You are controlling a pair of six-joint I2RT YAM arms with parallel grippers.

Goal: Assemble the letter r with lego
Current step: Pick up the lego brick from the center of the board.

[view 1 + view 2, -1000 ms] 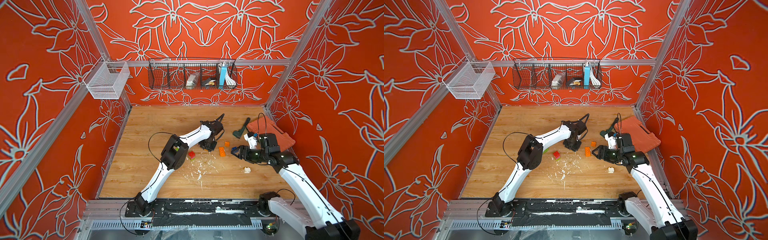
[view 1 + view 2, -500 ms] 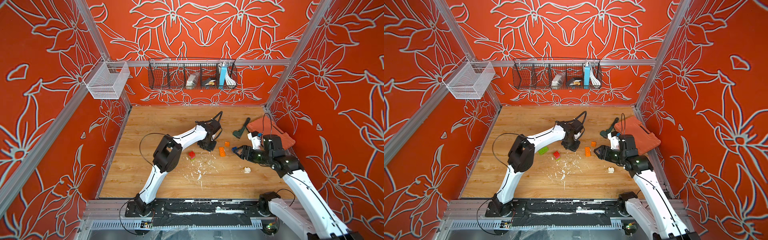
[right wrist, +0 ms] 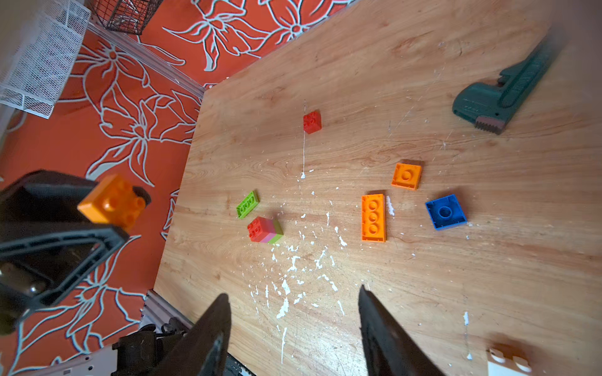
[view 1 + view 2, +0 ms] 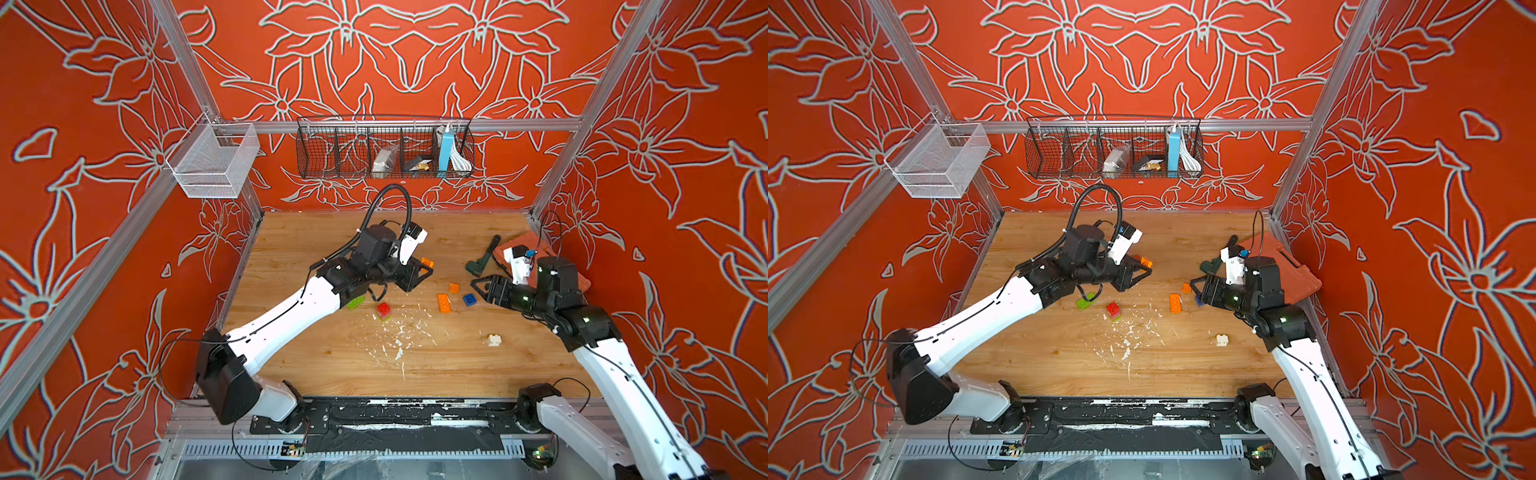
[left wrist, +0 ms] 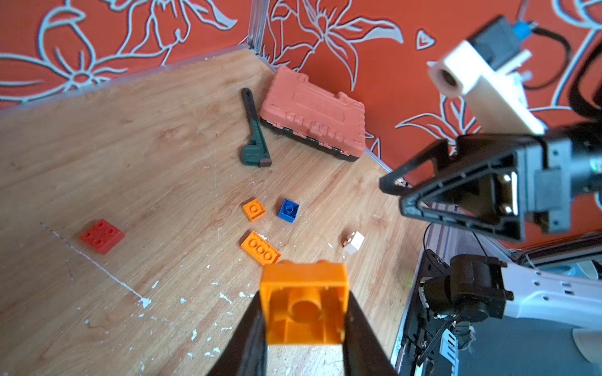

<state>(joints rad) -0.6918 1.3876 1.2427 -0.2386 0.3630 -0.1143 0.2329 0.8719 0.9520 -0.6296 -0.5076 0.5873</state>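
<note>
1 blue box (image 4: 445,150), wht cable (image 4: 458,157): wire basket (image 4: 328,160).

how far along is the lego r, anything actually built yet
Early. Done: only one small stack of red, pink and green bricks is joined. In hand: the left gripper clamps an orange brick; the right gripper is open and empty. Left: the long orange plate, small orange plate, blue brick, lime brick, red brick and white brick lie loose; no r shape shows.
</note>
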